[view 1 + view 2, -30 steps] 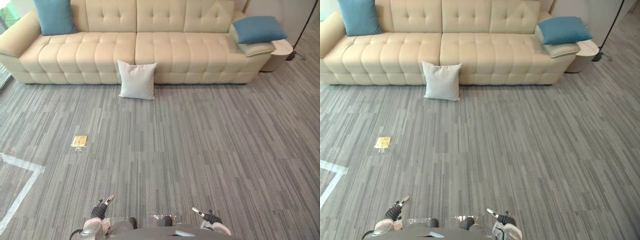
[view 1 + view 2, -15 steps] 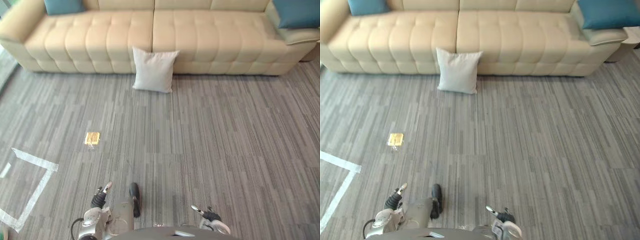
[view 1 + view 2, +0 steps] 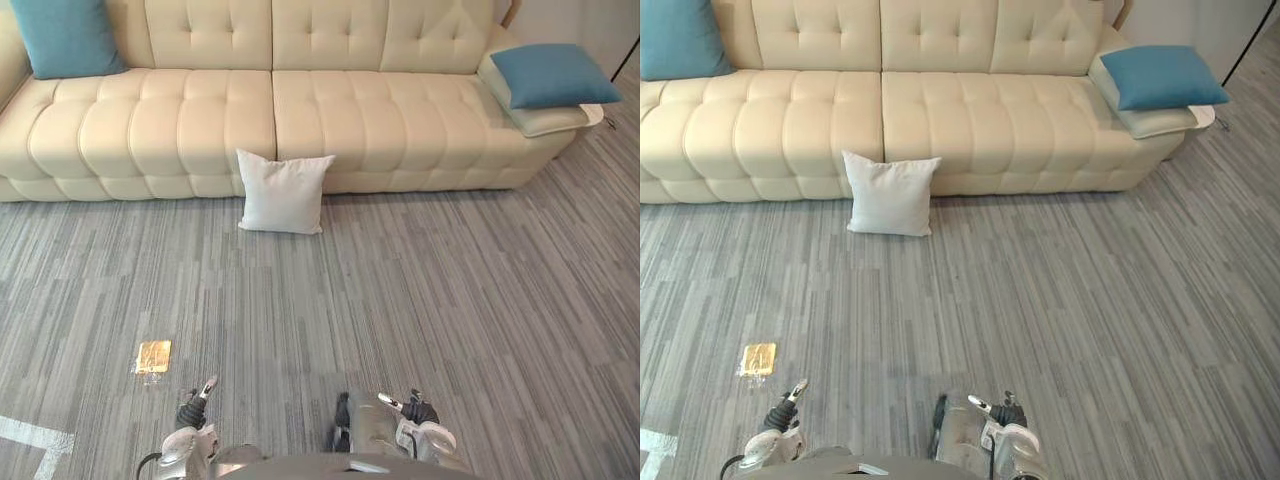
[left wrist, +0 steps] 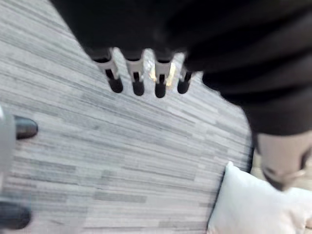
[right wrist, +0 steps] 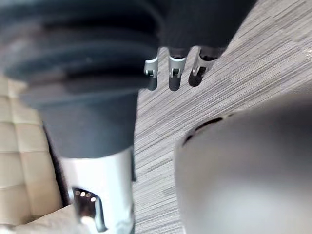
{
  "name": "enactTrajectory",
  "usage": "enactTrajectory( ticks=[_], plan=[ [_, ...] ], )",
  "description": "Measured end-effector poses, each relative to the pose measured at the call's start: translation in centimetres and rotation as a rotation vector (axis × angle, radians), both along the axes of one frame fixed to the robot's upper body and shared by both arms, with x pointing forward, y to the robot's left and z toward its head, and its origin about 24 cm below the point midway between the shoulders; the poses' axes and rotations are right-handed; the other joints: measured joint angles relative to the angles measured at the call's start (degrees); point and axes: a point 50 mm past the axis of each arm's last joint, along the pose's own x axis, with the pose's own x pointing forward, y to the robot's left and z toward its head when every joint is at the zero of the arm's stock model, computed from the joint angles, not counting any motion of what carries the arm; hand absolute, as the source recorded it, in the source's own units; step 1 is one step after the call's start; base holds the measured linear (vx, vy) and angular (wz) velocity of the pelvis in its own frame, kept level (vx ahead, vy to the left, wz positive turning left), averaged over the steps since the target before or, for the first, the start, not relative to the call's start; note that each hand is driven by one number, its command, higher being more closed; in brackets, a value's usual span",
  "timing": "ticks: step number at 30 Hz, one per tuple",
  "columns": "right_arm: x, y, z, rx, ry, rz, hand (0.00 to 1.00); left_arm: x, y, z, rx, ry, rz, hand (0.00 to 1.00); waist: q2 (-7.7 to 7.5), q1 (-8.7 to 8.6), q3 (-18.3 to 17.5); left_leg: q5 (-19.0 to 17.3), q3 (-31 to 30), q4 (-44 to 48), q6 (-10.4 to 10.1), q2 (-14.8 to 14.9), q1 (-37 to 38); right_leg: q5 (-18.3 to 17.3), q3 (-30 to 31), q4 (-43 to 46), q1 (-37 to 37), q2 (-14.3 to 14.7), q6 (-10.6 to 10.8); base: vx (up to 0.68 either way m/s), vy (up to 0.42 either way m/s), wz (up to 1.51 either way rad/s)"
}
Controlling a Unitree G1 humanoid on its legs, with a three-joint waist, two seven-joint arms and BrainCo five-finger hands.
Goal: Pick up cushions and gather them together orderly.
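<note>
Cushions not yet gathered: view swung, nothing moved

- White square cushion (image 3: 284, 192) stands upright on the grey striped carpet (image 3: 450, 300), leaning against the front of the cream tufted sofa (image 3: 200, 120), about midway along it.
- Teal cushion (image 3: 62, 36) is propped at the sofa's left end. Second teal cushion (image 3: 553, 75) lies flat on the right armrest. The three are well apart.
- Change over the last second: the whole picture has shifted, so the camera moved and the things did not. The sofa back, mostly cut off half a second ago, is more in frame again. The white cushion shows a little larger than a second ago, so I judge the robot is closing on it.
- Yellow scrap (image 3: 153, 356) and a strip of white tape (image 3: 30, 435) keep their places on the carpet, off to the left.
- Left hand (image 3: 192, 410) is low at the lower edge, fingers (image 4: 137, 73) straight, holding nothing. Its wrist view catches the white cushion's corner.
- Right hand (image 3: 412, 410) is likewise low, fingers (image 5: 174, 68) relaxed and empty.
- Judgement: this is the approach phase, with no pickup begun. The white cushion is nearest and the likely first target, though both hands are well short of it.
</note>
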Motion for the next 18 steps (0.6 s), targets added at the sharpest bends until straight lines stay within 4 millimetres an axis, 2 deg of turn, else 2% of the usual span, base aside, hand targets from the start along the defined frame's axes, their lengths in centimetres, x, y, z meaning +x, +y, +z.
enactTrajectory(
  ticks=[1, 2, 3, 4, 5, 7, 9, 10, 11, 12, 13, 14, 15, 16, 18],
  plan=[
    [0.2, 0.0, 0.1, -0.001, -0.006, 0.002, 0.00, 0.1, -0.1, 0.0, -0.003, 0.002, -0.004, 0.00, -0.10, -0.57, 0.1, 0.0, -1.7, -1.2, 0.0, 0.3, 1.5, 4.7, 0.1, -11.1, -0.5, 1.2, -0.2, 0.46, -0.190, 0.64],
    [0.1, 0.0, 0.0, -0.001, -0.003, 0.002, 0.00, 0.1, -0.2, 0.0, -0.003, 0.001, -0.007, 0.00, -0.28, -0.57, 0.0, -0.1, -2.5, -1.9, -0.1, 0.0, 2.5, 7.7, 0.5, -16.7, -0.4, 1.7, -0.1, 0.52, -0.228, 0.79],
    [-0.1, -0.1, -0.1, -0.001, 0.006, -0.001, 0.00, 0.1, -0.3, -0.1, -0.005, 0.005, -0.008, 0.00, -0.56, -0.90, 0.2, -0.3, -5.0, -2.4, -1.7, -0.4, 4.5, 17.5, 1.6, -22.9, 1.4, 1.8, -0.6, 0.54, -0.243, 0.60],
    [0.2, -0.6, 0.2, -0.016, -0.004, 0.000, 0.00, 0.0, -0.9, -0.3, -0.021, 0.020, -0.012, 0.00, 1.38, -0.58, 0.5, 0.0, -7.0, -2.9, -2.8, 0.7, 6.1, 19.3, 1.8, -21.4, 2.4, 2.8, -2.6, 0.52, -0.231, 0.38],
    [0.5, -0.9, 0.3, -0.026, -0.012, 0.006, 0.00, 0.0, -1.3, -0.4, -0.031, 0.025, -0.015, 0.00, 2.24, -0.32, 0.5, 0.9, -7.3, -2.9, -3.9, 1.2, 6.2, 17.9, 1.9, -20.0, 2.0, 3.1, -2.0, 0.47, -0.222, 0.00],
    [1.0, -0.8, 0.5, -0.016, -0.033, -0.006, 0.00, 0.0, -2.0, -0.5, -0.045, 0.029, -0.024, 0.00, 3.00, -0.29, 0.7, 4.3, -9.1, -2.3, -6.4, 1.7, 7.6, 11.9, 2.0, -12.2, 0.5, 3.1, -3.4, 0.52, -0.248, -0.07],
    [0.9, -0.7, 0.5, -0.009, -0.032, -0.002, 0.00, 0.5, -2.4, -0.4, -0.050, 0.017, -0.040, 0.00, 3.79, -1.09, 0.5, 5.9, -10.8, 4.2, -8.8, 4.5, 7.1, 7.3, -0.5, -9.7, 3.4, 3.8, -4.5, 0.46, -0.209, 0.26],
    [0.8, -0.6, 0.5, -0.008, -0.030, -0.003, 0.00, 0.9, -2.5, -0.3, -0.051, 0.007, -0.042, 0.00, 3.78, -1.30, 0.5, 6.7, -11.5, 7.6, -10.1, 5.3, 6.0, 6.4, -1.2, -9.9, 4.7, 3.9, -4.4, 0.33, -0.136, 0.48],
    [0.4, -0.6, 0.4, -0.007, -0.024, -0.004, 0.00, 1.6, -3.0, 0.0, -0.065, -0.022, -0.047, 0.00, 3.80, -1.48, 0.5, 9.7, -12.8, 16.9, -14.2, 6.7, 2.2, 5.0, -2.4, -10.9, 7.5, 4.0, -4.5, 0.46, -0.168, 0.40],
    [0.0, -0.6, 0.3, -0.010, -0.018, 0.001, 0.00, 2.1, -3.5, 0.2, -0.074, -0.043, -0.046, 0.00, 3.95, -1.04, 0.5, 14.8, -13.2, 27.2, -17.4, 8.1, -2.5, 4.2, -2.5, -12.7, 10.6, 4.4, -4.6, 0.37, -0.119, 0.30],
    [0.0, -0.6, 0.3, -0.013, -0.019, 0.003, 0.00, 2.2, -3.6, 0.3, -0.076, -0.048, -0.051, 0.00, 4.20, -0.91, 0.4, 16.1, -13.0, 32.5, -18.1, 9.1, -4.8, 3.8, -2.6, -13.8, 12.0, 4.7, -4.9, 0.43, -0.113, 0.02],
    [-0.2, -0.7, 0.3, -0.013, -0.014, 0.000, 0.00, 2.3, -3.2, 0.4, -0.073, -0.060, -0.031, 0.00, 4.50, -0.88, 0.6, 13.4, -9.8, 43.8, -17.4, 11.9, -10.4, 2.8, -2.6, -16.3, 16.0, 5.6, -5.7, 0.33, -0.047, -0.05],
    [-0.5, -0.7, 0.2, -0.013, -0.007, -0.002, 0.00, 2.3, -3.0, 0.5, -0.071, -0.066, -0.017, 0.00, 4.50, -0.67, 0.6, 11.9, -8.3, 46.7, -16.9, 12.9, -12.4, 2.6, -2.6, -17.3, 17.8, 5.8, -5.7, 0.32, -0.029, -0.05],
    [-1.2, -0.7, 0.0, -0.009, 0.010, -0.010, 0.00, 2.5, -2.7, 0.6, -0.062, -0.078, -0.001, 0.00, 4.33, -0.17, 0.7, 8.8, -5.8, 49.5, -14.7, 14.1, -16.0, 2.1, -2.4, -19.7, 21.6, 5.9, -5.5, 0.32, 0.015, -0.02],
    [-1.7, -0.7, -0.2, -0.008, 0.027, -0.014, 0.00, 2.7, -2.5, 0.8, -0.054, -0.094, 0.001, 0.00, 4.00, 0.73, 0.8, 4.9, -2.4, 47.5, -11.6, 14.7, -20.8, 1.8, -1.7, -23.2, 26.4, 5.6, -4.9, 0.37, 0.093, -0.15]
  ],
)
